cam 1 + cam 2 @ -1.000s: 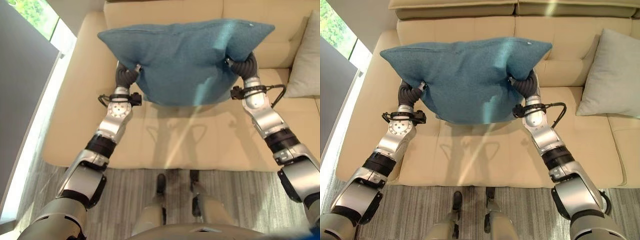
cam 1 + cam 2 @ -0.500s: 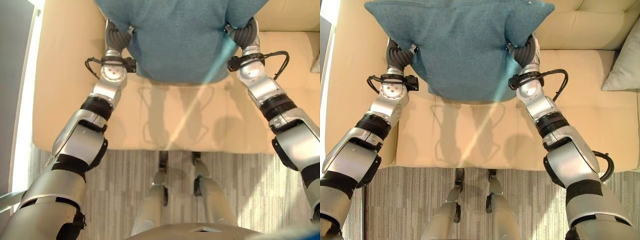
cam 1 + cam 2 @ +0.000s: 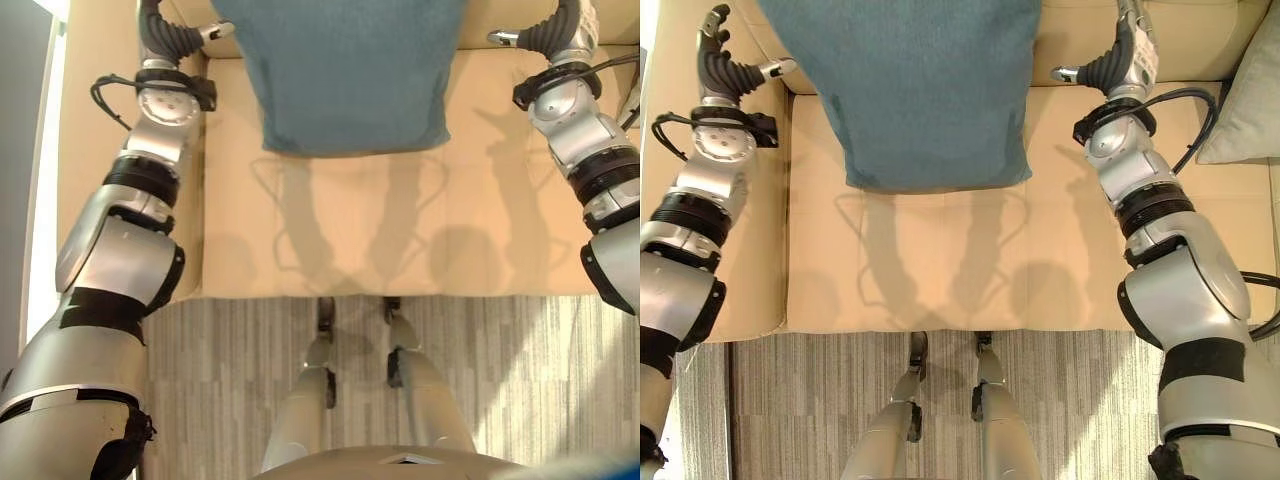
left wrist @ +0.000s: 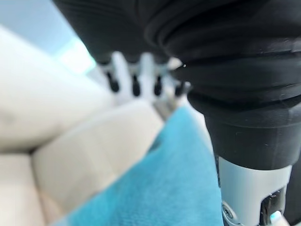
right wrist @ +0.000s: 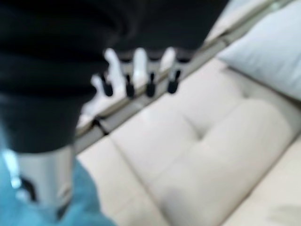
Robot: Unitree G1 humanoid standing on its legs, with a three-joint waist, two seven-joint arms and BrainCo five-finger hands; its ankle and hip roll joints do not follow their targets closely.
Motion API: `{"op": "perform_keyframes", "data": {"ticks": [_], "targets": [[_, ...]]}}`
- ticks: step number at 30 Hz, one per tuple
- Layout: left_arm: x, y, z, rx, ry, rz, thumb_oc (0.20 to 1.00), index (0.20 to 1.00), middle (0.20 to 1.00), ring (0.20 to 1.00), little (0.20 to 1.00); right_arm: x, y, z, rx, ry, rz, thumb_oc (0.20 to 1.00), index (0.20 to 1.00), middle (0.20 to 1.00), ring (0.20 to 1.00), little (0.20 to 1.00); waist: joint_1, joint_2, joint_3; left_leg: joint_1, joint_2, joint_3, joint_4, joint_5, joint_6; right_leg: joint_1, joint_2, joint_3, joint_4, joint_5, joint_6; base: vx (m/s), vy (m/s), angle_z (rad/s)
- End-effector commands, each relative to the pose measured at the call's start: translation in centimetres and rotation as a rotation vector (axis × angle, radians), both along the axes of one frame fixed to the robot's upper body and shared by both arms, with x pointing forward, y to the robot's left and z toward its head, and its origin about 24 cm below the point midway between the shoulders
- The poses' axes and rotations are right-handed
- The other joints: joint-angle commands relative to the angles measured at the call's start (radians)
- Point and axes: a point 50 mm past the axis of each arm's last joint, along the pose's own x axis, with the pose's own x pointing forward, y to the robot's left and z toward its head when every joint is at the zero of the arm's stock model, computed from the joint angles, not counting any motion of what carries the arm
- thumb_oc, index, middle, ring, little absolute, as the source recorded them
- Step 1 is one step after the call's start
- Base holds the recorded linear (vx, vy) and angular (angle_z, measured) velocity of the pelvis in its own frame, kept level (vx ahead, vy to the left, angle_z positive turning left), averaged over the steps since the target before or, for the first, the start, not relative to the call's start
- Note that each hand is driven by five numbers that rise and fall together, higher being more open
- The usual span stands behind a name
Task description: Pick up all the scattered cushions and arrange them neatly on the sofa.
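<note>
The blue cushion (image 3: 350, 70) rests on the beige sofa seat (image 3: 380, 230), its lower edge on the seat and its top past the view's edge. My left hand (image 3: 720, 65) is held up beside the cushion's left side, apart from it, fingers straight and open. My right hand (image 3: 1120, 60) hangs to the cushion's right, also open and holding nothing. In the left wrist view the straight fingers (image 4: 136, 75) point at the sofa back, with the blue cushion (image 4: 160, 188) close by. The right wrist view shows straight fingers (image 5: 141, 70) over the beige upholstery.
A light grey cushion (image 3: 1245, 110) leans on the sofa at the far right and also appears in the right wrist view (image 5: 268, 52). The sofa's left armrest (image 3: 95, 150) runs under my left arm. Grey striped carpet (image 3: 500, 370) lies before the sofa.
Both hands have let go of the blue cushion and moved outward, away from its sides. The cushion now sits on the sofa. The head camera has tilted down.
</note>
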Motion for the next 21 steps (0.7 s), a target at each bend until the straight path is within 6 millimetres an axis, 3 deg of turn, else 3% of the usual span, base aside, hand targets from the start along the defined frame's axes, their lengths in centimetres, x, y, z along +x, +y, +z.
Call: {"op": "perform_keyframes", "data": {"ticks": [1, 5, 10, 15, 16, 17, 21], "targets": [[-0.9, 1.9, -0.1, 0.025, -0.03, 0.024, 1.0, 1.0, 1.0, 1.0, 1.0, -0.4, -2.2, -0.7, 0.077, -0.004, -0.036, 1.0, 1.0, 1.0, 1.0, 1.0, 0.019, -0.011, -0.109, 0.031, -0.029, -0.04, -0.002, 0.026, -0.063, 0.097, -0.011, 0.007, 0.004, -0.093, 0.159, 0.0, 0.0, 0.0], [-1.8, 2.6, -2.0, 0.008, -0.043, -0.026, 1.0, 1.0, 1.0, 1.0, 1.0, -1.4, -4.1, -2.6, 0.128, 0.006, -0.005, 1.0, 1.0, 1.0, 1.0, 1.0, 0.019, -0.015, -0.117, 0.059, -0.027, -0.041, -0.002, 0.022, -0.064, 0.129, -0.011, 0.003, 0.004, -0.101, 0.158, 0.01, -0.009, 0.01], [-3.6, 1.2, -7.4, -0.002, -0.028, -0.163, 1.0, 1.0, 1.0, 1.0, 1.0, -3.7, -5.5, -8.9, 0.195, 0.067, 0.064, 1.0, 1.0, 1.0, 1.0, 1.0, 0.013, -0.024, -0.121, 0.144, -0.015, -0.034, -0.002, -0.008, -0.061, 0.224, -0.013, -0.004, 0.004, -0.13, 0.151, 0.06, -0.022, 0.04], [-6.5, -0.7, -17.2, -0.142, 0.174, -0.287, 1.0, 1.0, 1.0, 1.0, 1.0, -8.1, -7.1, -18.4, 0.302, 0.28, 0.086, 1.0, 1.0, 1.0, 1.0, 1.0, 0.004, -0.035, -0.133, 0.249, -0.003, -0.018, -0.002, -0.038, -0.055, 0.332, -0.02, -0.011, 0.004, -0.163, 0.147, 0.09, -0.009, 0.02], [-6.6, -0.8, -17.4, -0.142, 0.179, -0.288, 1.0, 1.0, 1.0, 1.0, 1.0, -8.2, -7.2, -18.6, 0.303, 0.284, 0.084, 1.0, 1.0, 1.0, 1.0, 1.0, 0.005, -0.035, -0.133, 0.253, -0.002, -0.019, -0.002, -0.039, -0.055, 0.337, -0.02, -0.012, 0.004, -0.164, 0.147, 0.07, -0.02, -0.01], [-8.2, -0.9, -20.8, -0.176, 0.281, -0.298, 1.0, 1.0, 1.0, 1.0, 1.0, -10.3, -8.3, -21.6, 0.347, 0.38, 0.055, 1.0, 1.0, 1.0, 1.0, 1.0, 0.0, -0.041, -0.134, 0.29, 0.003, -0.015, -0.002, -0.048, -0.05, 0.375, -0.022, -0.016, 0.004, -0.176, 0.145, 0.06, -0.011, -0.02], [-12.7, -0.2, -28.6, -0.273, 0.565, -0.259, 1.0, 1.0, 1.0, 1.0, 1.0, -14.5, -9.1, -27.6, 0.417, 0.574, -0.009, 1.0, 1.0, 1.0, 1.0, 1.0, -0.004, -0.05, -0.131, 0.386, 0.015, -0.011, -0.002, -0.07, -0.033, 0.464, -0.018, -0.01, 0.004, -0.194, 0.137, 0.05, -0.002, 0.07]]}}
